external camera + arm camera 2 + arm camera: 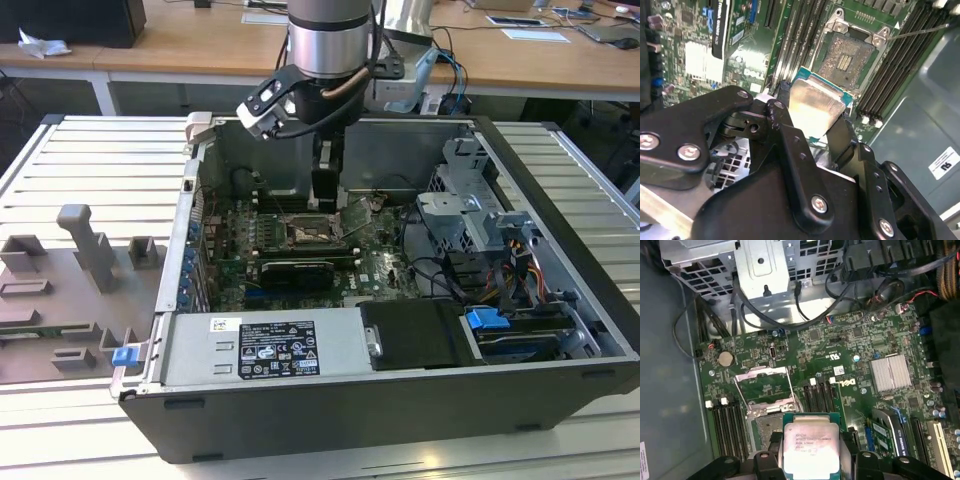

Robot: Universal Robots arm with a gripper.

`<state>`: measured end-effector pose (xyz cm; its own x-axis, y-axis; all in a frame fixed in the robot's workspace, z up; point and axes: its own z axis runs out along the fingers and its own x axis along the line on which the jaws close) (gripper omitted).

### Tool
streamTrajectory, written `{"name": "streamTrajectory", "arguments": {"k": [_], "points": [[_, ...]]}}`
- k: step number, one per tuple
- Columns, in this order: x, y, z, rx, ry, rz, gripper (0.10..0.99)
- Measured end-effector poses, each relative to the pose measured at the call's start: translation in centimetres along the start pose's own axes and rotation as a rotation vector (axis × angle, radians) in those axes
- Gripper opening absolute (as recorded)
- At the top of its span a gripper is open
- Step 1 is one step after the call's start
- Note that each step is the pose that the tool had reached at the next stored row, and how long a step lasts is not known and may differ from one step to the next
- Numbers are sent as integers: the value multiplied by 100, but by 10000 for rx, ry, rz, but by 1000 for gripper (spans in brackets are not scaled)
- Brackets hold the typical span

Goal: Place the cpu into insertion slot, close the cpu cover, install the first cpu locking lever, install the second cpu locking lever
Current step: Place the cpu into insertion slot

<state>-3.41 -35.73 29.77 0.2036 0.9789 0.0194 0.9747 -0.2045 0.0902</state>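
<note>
On the exterior view's left, one grey tray [60,300] of blocks, with one blue clip [124,355] at its near corner. Next to it, one open case [330,430] with one green board [225,265] inside. Over the board, one arm [330,40] reaching down, with one gripper [323,190] low in the case. Clamped on one cpu [817,105] between two black fingers [781,107] (silver top with print in the first wrist view). Held up above the board, near one slot [845,57]. Bare pins showing in the slot. One cover [762,371] tipped up off the slot, open. Two banks of memory slots [730,427], one on each side of the slot. Further to the exterior view's right, one metal cage [470,200] and a second blue clip [483,320] near the case's front.
</note>
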Motion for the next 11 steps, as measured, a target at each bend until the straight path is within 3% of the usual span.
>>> {"name": "streamTrajectory", "arguments": {"k": [6, 11], "points": [[-1, -8, 68, 23, 107, -1092, 537], [-3, -13, 98, 31, 130, -1348, 537]]}}
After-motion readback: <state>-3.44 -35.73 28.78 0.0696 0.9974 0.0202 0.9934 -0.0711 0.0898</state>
